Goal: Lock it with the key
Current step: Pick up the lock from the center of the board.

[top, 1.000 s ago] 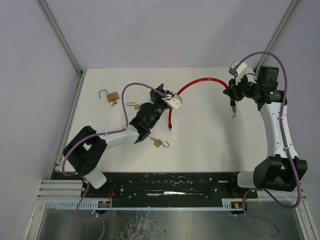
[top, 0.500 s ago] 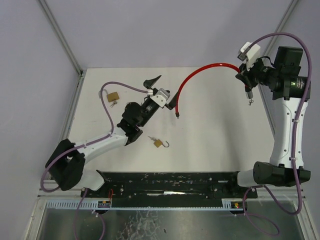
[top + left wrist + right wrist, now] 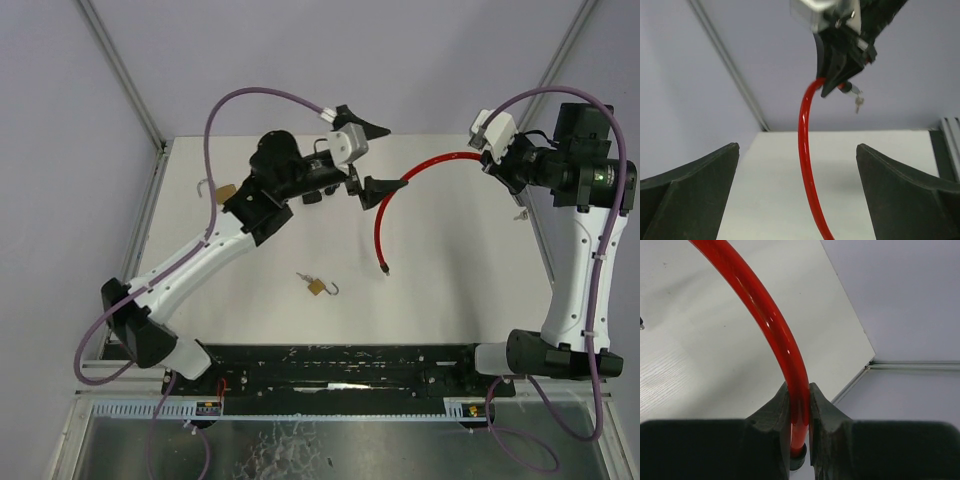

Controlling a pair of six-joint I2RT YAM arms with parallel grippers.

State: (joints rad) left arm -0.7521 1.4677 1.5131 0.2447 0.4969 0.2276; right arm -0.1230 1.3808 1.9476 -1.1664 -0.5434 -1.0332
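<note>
The right end effector (image 3: pixel 497 160) was clamped on one end of the red cable (image 3: pixel 385 215), raised above the far right corner of the tabletop (image 3: pixel 450 280); in its own wrist view the two fingers pinched the cable between them, just short of its end fitting. From that grip the cable's long axis ran leftward along the far edge, then bent round toward the near edge, its free tip ending over the middle of the tabletop. Whether that tip rested on the surface or hung just above it could not be told. The left end effector (image 3: pixel 393 156) stood with its fingers wide apart and nothing in them, lifted near the middle of the far edge and pointing toward the right arm. In the left wrist view the cable (image 3: pixel 802 135) passed up through the gap between the spread fingers toward the right end effector, so the left one faced the bend of the cable more or less square on and was much the nearer arm to the free part. A small key (image 3: pixel 858 102) dangled beside the right end effector's grip. A brass padlock (image 3: pixel 316 287) lay on the tabletop, shackle open, toward the near edge and well apart from both end effectors; a second padlock (image 3: pixel 225 190) showed partly behind the left arm near the far left corner.
</note>
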